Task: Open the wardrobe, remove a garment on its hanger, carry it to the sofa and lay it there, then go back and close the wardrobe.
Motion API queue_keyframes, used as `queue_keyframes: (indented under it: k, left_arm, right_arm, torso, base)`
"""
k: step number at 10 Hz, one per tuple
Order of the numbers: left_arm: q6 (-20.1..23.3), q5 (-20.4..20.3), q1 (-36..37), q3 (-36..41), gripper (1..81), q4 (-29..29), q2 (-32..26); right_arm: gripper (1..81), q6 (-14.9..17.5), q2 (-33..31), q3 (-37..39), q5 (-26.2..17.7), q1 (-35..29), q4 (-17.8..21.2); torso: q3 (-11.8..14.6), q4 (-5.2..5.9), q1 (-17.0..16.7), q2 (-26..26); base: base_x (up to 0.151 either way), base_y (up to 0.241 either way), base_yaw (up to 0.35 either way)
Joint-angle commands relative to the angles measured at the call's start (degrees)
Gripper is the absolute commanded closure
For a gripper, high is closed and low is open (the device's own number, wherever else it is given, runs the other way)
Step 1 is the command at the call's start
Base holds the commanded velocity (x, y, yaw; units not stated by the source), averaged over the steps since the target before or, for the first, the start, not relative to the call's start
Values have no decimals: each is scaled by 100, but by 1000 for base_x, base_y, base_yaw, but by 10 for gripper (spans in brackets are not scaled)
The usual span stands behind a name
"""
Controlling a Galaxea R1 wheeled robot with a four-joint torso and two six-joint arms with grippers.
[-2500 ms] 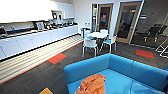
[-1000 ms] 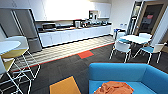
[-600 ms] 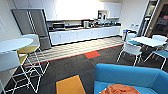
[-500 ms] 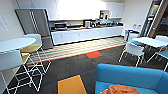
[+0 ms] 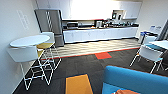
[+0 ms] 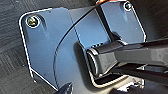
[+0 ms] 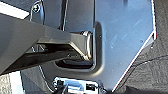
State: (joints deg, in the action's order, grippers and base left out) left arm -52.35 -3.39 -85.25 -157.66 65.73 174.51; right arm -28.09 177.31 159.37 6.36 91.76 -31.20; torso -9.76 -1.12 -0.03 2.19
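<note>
Garment: an orange scrap is seen at the lower edge of the head view, lying on the sofa seat; most of it is cut off by the frame.
Handling: soft, light cloth is judged likely, apt to slump and slide off a thin hanger; the hanger's hook or neck is judged the best place for a hold, not the cloth. No hanger can be made out here.
Sofa: the blue back and seat are seen low at the right, with the garment resting on it.
Grippers: whether the fingers are apart or together cannot be told for either arm.
Surroundings: a round white high table with wire-legged stools is seen at the left, a steel fridge and a long white counter behind, a white chair at the right, and orange and red carpet tiles on dark floor.
Change: compared with the earlier head pictures, the whole scene has been shifted rightward, so a leftward turn of the camera is inferred; the garment, once shown broadly on the sofa, is now reduced to a sliver, and the fridge and high table have been brought into view.
</note>
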Motion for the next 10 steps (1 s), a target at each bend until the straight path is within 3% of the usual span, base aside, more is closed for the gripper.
queue_keyframes:
  k: [1, 10]
  left_arm:
    - [32, 251, 197, -2, 10, 54, 14]
    - [49, 251, 206, -2, 10, 54, 32]
  right_arm:
    - [10, 5, 17, -3, -267, -91, -9]
    - [10, 14, 17, -3, -267, -109, -1]
  torso:
    - [0, 0, 3, 0]
    - [0, 0, 3, 0]
  base:
    - [0, 0, 301]
    - [0, 0, 301]
